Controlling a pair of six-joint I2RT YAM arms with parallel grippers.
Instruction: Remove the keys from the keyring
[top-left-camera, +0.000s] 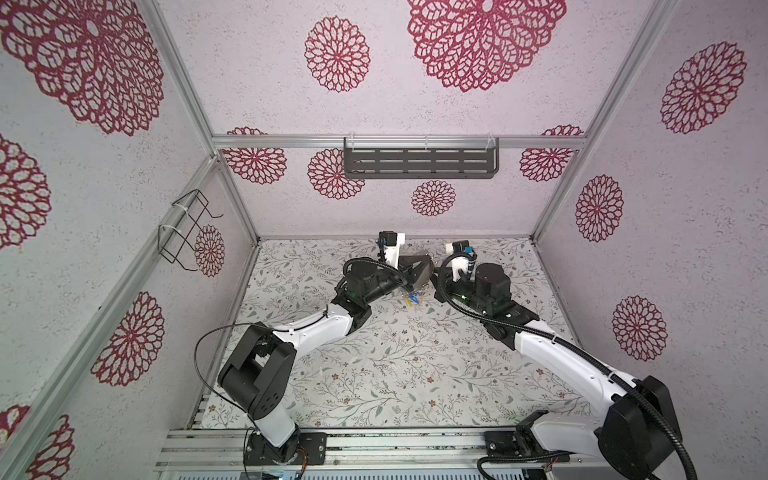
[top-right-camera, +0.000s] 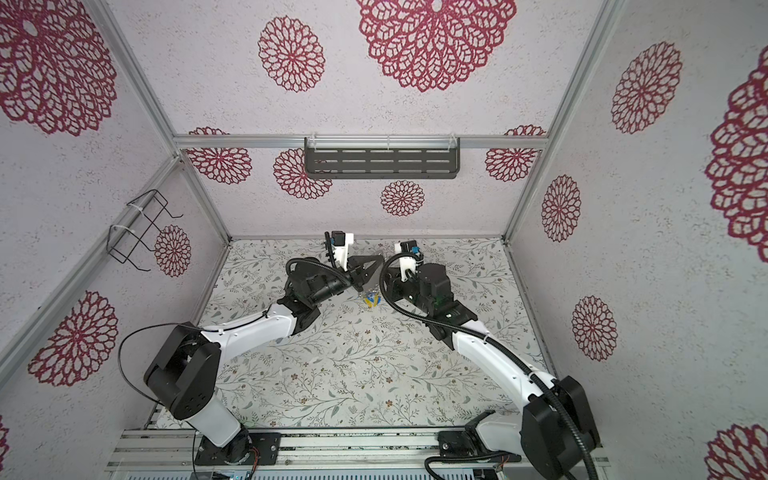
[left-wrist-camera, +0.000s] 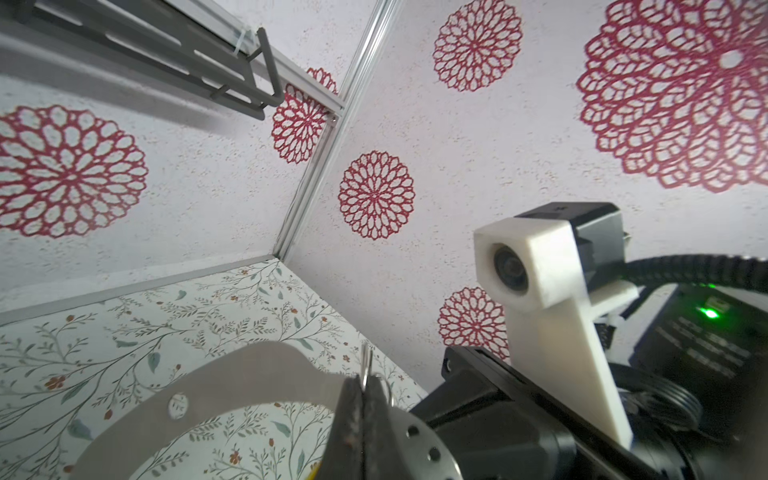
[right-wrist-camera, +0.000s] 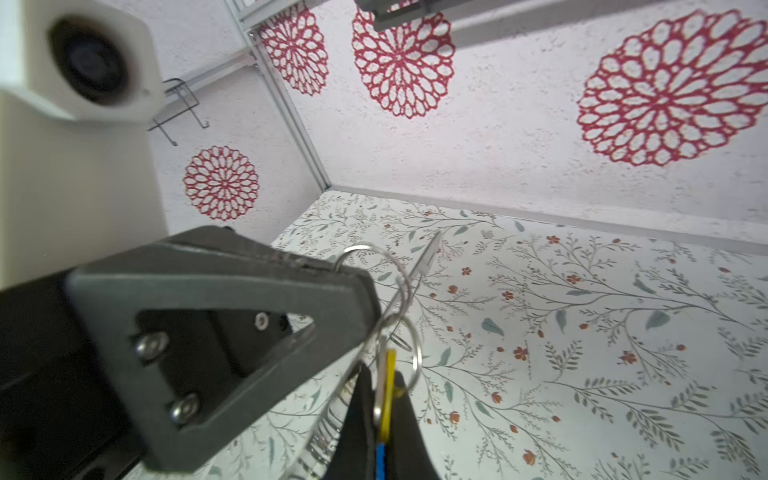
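Observation:
In the left wrist view the keyring (left-wrist-camera: 249, 382), a flat grey horseshoe plate with small rim holes, is held off the floral table. My left gripper (left-wrist-camera: 360, 384) is shut at its rim, with a small silver ring (left-wrist-camera: 365, 365) pinched between its tips. The right wrist view shows the left fingertip (right-wrist-camera: 357, 282) against the plate, which is edge-on (right-wrist-camera: 428, 253). My right gripper (right-wrist-camera: 384, 374) is shut on a yellow key (right-wrist-camera: 390, 395), with a blue key (right-wrist-camera: 380, 457) lower between its fingers. In both top views the keys hang in a blue and yellow bunch (top-left-camera: 414, 298) (top-right-camera: 371, 299) between the two wrists.
A dark slotted shelf (top-left-camera: 419, 160) hangs on the back wall. A black wire rack (top-left-camera: 187, 232) is fixed to the left wall. The floral table cover (top-left-camera: 395, 365) stretches in front of the arms to the aluminium rail (top-left-camera: 374, 449) carrying both bases.

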